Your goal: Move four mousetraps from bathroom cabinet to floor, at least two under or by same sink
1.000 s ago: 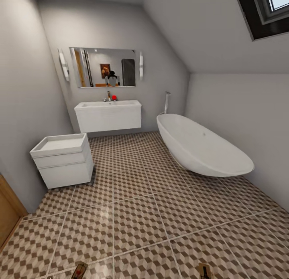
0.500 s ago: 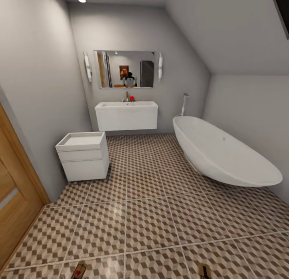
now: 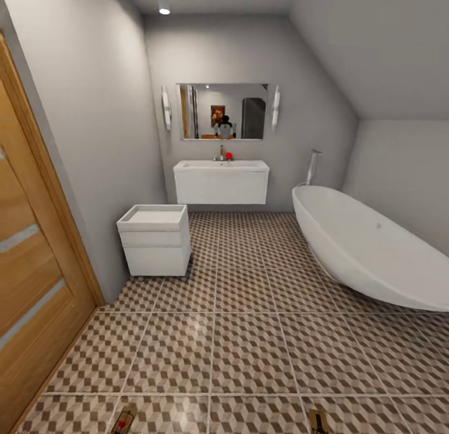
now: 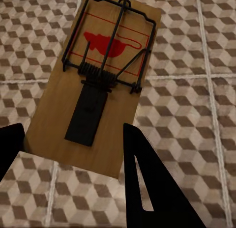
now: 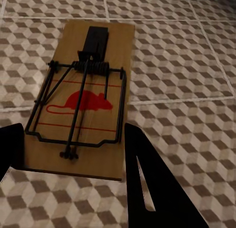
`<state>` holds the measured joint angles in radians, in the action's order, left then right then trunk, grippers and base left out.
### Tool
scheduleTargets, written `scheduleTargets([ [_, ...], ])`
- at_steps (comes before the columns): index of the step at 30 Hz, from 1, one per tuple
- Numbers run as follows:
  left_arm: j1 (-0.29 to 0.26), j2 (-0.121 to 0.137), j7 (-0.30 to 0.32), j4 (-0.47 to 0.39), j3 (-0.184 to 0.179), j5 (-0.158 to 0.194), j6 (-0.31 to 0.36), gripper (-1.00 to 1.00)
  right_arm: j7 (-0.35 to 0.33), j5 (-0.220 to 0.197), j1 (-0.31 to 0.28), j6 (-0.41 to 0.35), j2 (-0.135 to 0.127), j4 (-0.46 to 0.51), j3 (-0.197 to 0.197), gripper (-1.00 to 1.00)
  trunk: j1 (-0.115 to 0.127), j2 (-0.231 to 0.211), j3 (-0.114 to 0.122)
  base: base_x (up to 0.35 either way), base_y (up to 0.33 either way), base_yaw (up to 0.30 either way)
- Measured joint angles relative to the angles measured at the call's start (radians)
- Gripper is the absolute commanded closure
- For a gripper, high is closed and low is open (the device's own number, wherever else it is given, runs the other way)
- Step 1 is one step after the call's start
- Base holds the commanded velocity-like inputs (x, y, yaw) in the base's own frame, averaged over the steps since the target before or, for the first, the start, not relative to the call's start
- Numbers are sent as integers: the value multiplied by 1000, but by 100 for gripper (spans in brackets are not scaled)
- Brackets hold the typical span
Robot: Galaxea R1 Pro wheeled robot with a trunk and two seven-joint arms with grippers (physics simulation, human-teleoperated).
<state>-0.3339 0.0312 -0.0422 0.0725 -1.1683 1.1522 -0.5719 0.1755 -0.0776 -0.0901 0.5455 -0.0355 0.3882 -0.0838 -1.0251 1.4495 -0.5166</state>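
Panning leftward since earlier, bathroom sink (image 3: 221,179) recentred, mousetraps (image 4: 93,80) seemingly gripped

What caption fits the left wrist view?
Left claw holds a wooden mousetrap above the patterned bathroom floor.

My head camera has panned left, wooden door (image 3: 31,284) now filling the left edge, sink (image 3: 221,179) and bathtub (image 3: 368,250) shifted right, skylight out of frame

One flat tan wooden mousetrap (image 4: 93,85) with black wire and a red mouse print sits between the left gripper's (image 4: 73,154) fingers above the cube-patterned floor tiles (image 4: 196,115). A second, similar mousetrap (image 5: 81,98) sits in the right gripper (image 5: 73,154). The white wall-hung sink (image 3: 221,179) is well apart.
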Motion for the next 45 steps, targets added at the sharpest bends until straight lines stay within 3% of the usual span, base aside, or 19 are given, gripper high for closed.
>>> scheduleTargets([
  [23,0,-2,1,-9,-1,-4,0,100,-1,2,0,-1,0,-2,-2,100,0,0,6,4,0,54],
  [32,0,-42,0,-25,0,-6,2,100,-1,1,0,-1,0,-4,-2,100,1,0,6,258,-72,0],
  [45,0,-28,1,-17,-1,-5,1,100,0,3,0,0,2,-6,-3,100,0,0,6,210,-178,0],
])
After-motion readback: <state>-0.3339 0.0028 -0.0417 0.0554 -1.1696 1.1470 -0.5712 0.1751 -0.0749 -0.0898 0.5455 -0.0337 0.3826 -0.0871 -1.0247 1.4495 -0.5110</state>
